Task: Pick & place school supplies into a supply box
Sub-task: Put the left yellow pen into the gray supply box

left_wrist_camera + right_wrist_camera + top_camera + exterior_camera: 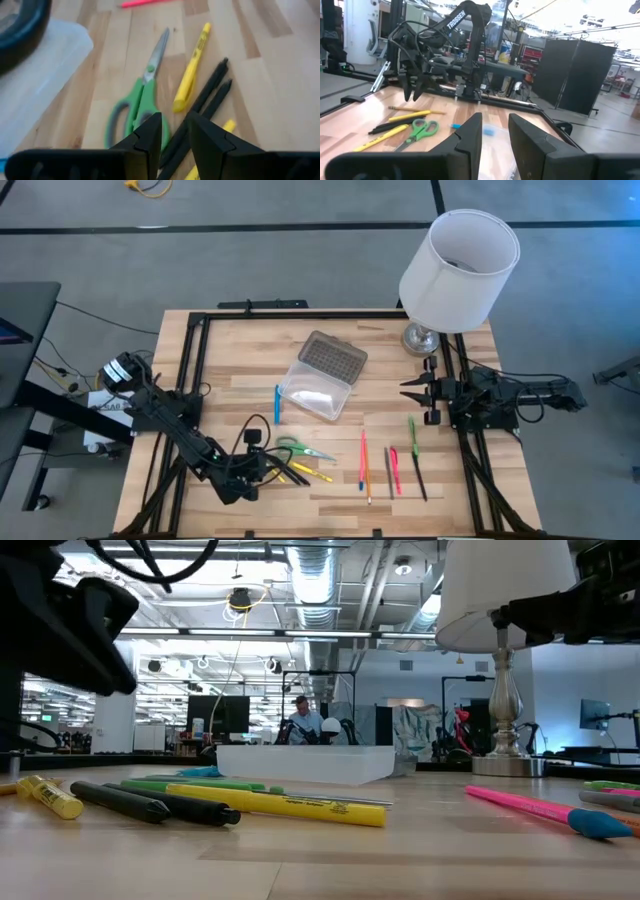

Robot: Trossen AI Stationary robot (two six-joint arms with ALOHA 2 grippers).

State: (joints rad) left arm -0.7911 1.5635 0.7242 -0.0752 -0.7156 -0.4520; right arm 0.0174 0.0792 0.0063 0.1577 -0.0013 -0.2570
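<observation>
The clear supply box (318, 391) lies near the table's middle, its grey dotted lid (333, 357) swung open toward the far edge. A blue pen (277, 404) lies at its left. My left gripper (258, 464) hovers open, fingers slanting down, above the black markers (212, 92), with the green scissors (139, 102) and yellow highlighter (191, 75) beside them, all flat on the table. A red pencil (364, 465), pink marker (394, 470), green pen (411, 435) and black pen (420, 480) lie near the right. My right gripper (415, 392) waits open at the right edge.
A lamp with a white shade (458, 258) stands on its metal base (420, 338) at the far right corner, close to my right arm. Black frame rails (190, 350) run along the table's sides. Bare wood shows between the box and the pencils.
</observation>
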